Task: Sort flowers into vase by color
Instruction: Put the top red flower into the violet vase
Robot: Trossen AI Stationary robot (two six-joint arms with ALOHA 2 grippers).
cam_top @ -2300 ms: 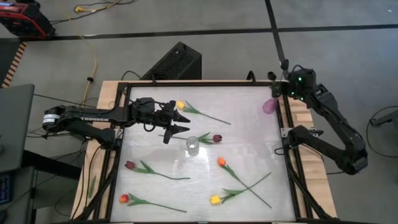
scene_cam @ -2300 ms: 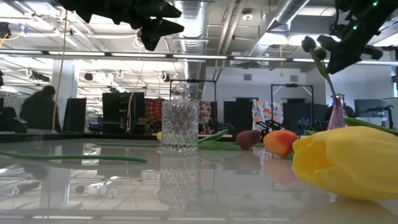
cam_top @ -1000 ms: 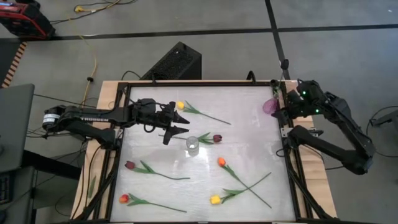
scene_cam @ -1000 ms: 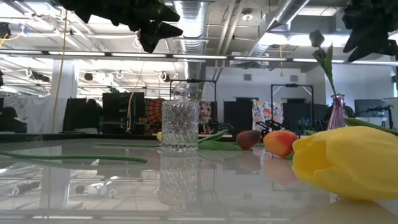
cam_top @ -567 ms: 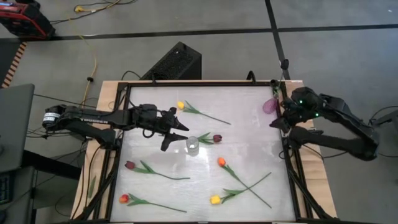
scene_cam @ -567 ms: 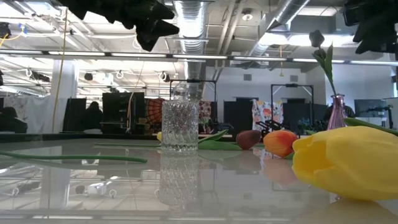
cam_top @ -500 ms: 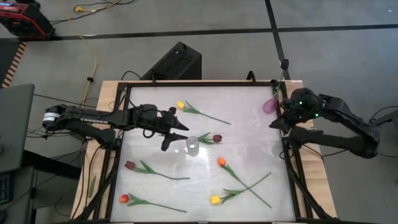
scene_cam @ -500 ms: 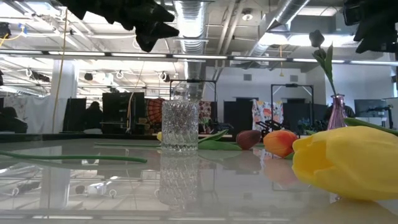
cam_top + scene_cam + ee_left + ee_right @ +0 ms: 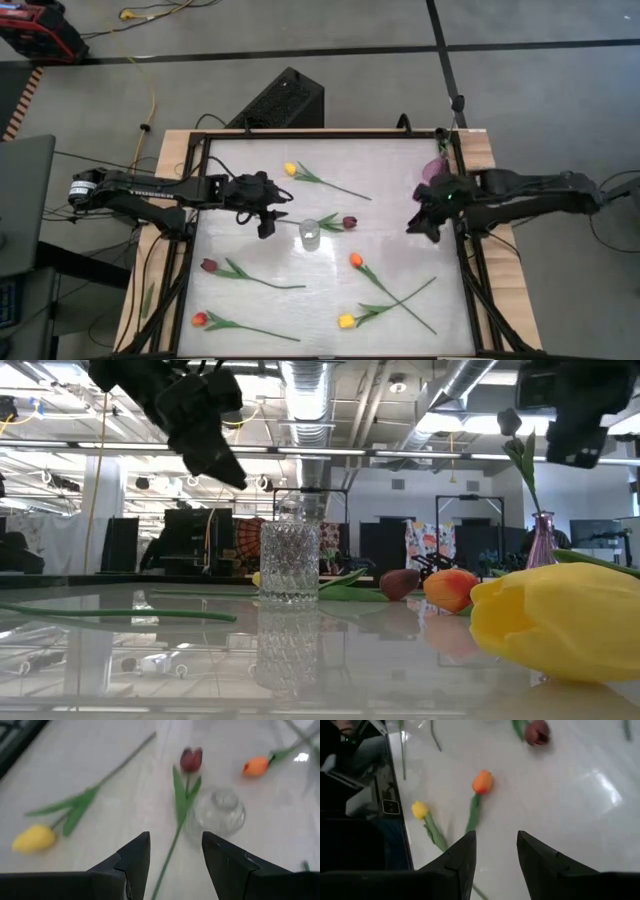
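My left gripper (image 9: 272, 218) hangs open and tipped down above the table's middle, just left of the clear glass vase (image 9: 310, 233). In the left wrist view its fingers frame the green stem (image 9: 167, 860) of a maroon tulip (image 9: 191, 759) that lies flat beside that vase (image 9: 220, 812). My right gripper (image 9: 416, 220) is open and empty above the table's right side, facing an orange tulip (image 9: 482, 782) and a yellow tulip (image 9: 419, 810). A purple vase (image 9: 541, 540) at the far right holds a dark tulip (image 9: 508, 422) upright by its stem.
More tulips lie flat on the white table: a yellow one (image 9: 289, 169) at the far side, a maroon one (image 9: 208, 266) at the left, a red one (image 9: 199, 320) near the front left. A black frame (image 9: 466, 260) rims the table.
My right gripper has swung from beside the purple vase toward the table's near edge and inward, sinking and tipping down over the right side. My left gripper has tipped down and sunk a little above the maroon tulip's stem. The dark tulip has shifted a little in the purple vase; the other flowers and the vases have kept still.
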